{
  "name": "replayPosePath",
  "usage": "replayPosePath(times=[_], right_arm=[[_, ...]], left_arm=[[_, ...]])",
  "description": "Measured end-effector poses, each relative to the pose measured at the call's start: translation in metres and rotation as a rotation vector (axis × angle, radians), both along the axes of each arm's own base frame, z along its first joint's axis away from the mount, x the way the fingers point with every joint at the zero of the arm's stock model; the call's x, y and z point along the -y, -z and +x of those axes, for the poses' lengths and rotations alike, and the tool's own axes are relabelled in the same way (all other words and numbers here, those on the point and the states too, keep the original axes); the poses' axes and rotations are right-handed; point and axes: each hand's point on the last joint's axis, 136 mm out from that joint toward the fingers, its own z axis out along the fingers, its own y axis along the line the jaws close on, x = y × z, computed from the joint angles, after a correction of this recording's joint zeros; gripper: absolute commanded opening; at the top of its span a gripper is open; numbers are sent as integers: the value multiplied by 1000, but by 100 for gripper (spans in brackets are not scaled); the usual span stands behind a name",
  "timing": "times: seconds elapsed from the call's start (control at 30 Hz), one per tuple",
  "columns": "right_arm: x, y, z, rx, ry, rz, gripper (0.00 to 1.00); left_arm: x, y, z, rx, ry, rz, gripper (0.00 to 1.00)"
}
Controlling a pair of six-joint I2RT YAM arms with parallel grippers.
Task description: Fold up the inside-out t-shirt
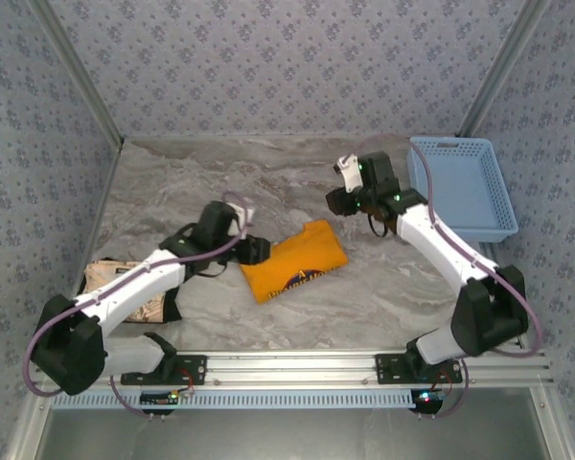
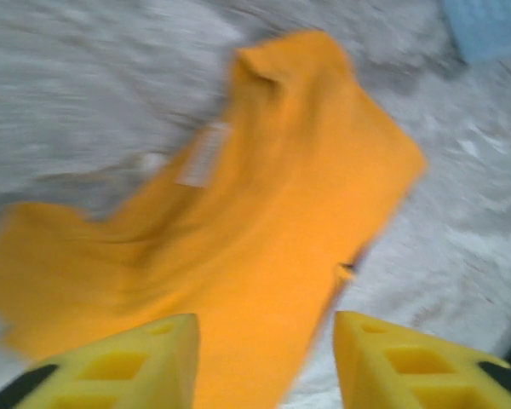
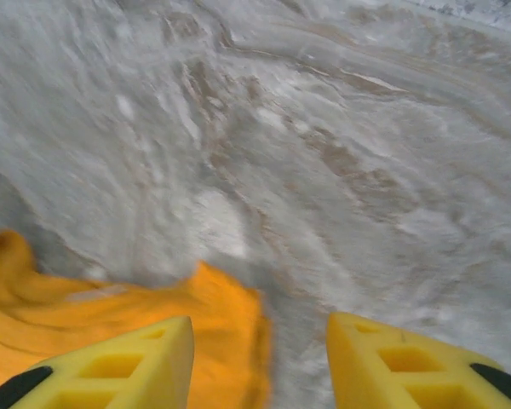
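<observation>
L hand [image 2: 264, 366] gaping (blurry), t-shirt [image 2: 272, 221] just ahead, beneath

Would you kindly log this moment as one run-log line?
t-shirt: compact, lying on table | left gripper: open, over its left edge | right gripper: open, empty, near its far corner

Top camera sat high at the near side, facing far; I saw the whole table [image 1: 220, 182]. Both wrist cameras looked down close; all three shared the t-shirt [image 1: 295, 261].
</observation>
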Motion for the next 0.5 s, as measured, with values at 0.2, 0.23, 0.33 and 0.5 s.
replayPosePath(times=[0.2, 0.23, 0.33, 0.5], right_arm=[[-53, 83, -54, -56, -43, 83, 37], [-59, 94, -57, -58, -52, 89, 35], [-65, 114, -48, -23, -35, 115, 37], [-72, 143, -44, 82, -51, 140, 36]], left_arm=[[30, 36, 5, 63, 33, 60, 29], [27, 47, 8, 73, 14, 77, 29], [14, 81, 7, 86, -15, 145, 28], [15, 114, 0, 138, 20, 191, 28]])
